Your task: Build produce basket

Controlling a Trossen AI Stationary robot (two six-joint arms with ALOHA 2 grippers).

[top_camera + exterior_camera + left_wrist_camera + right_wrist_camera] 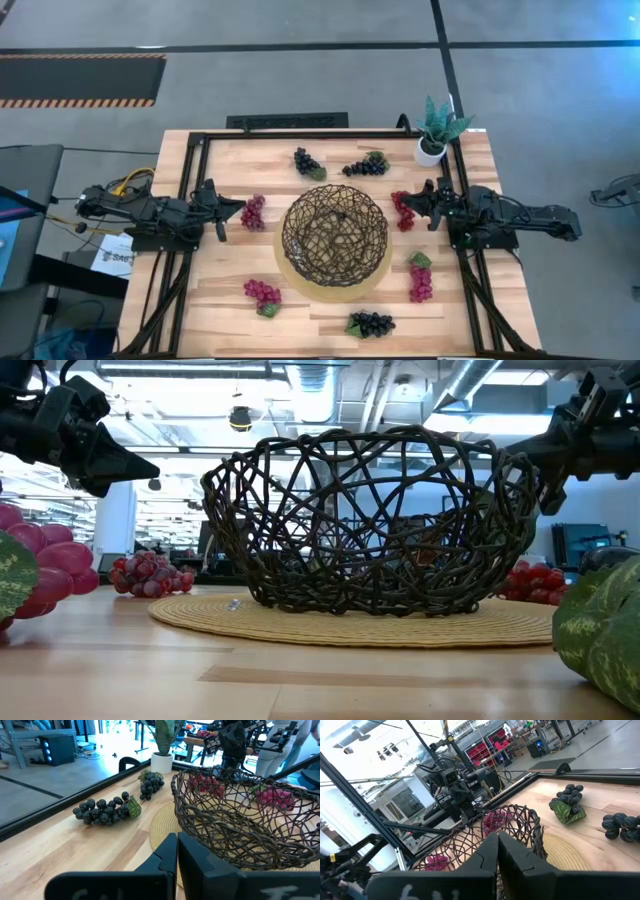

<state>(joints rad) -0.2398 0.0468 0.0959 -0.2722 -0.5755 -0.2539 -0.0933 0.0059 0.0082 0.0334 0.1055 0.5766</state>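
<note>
The basket [334, 235], dark woven strands on a tan round base, stands at the table's middle with nothing inside it. Several grape bunches lie around it: dark ones at the far side [307, 163] [365, 166] and near edge [371, 324], red ones at its left [253, 212], right [403, 210], near left [263, 294] and near right [421, 278]. My left gripper [238, 209] hovers shut above the table beside the left red bunch, pointing at the basket [240, 820]. My right gripper [409, 196] hovers shut over the right red bunch, also pointing at the basket [510, 827].
A small white pot with a green plant [436, 135] stands at the table's far right corner. A black frame [190, 200] runs along the table's edges. Bare wood lies between the bunches and the basket's base.
</note>
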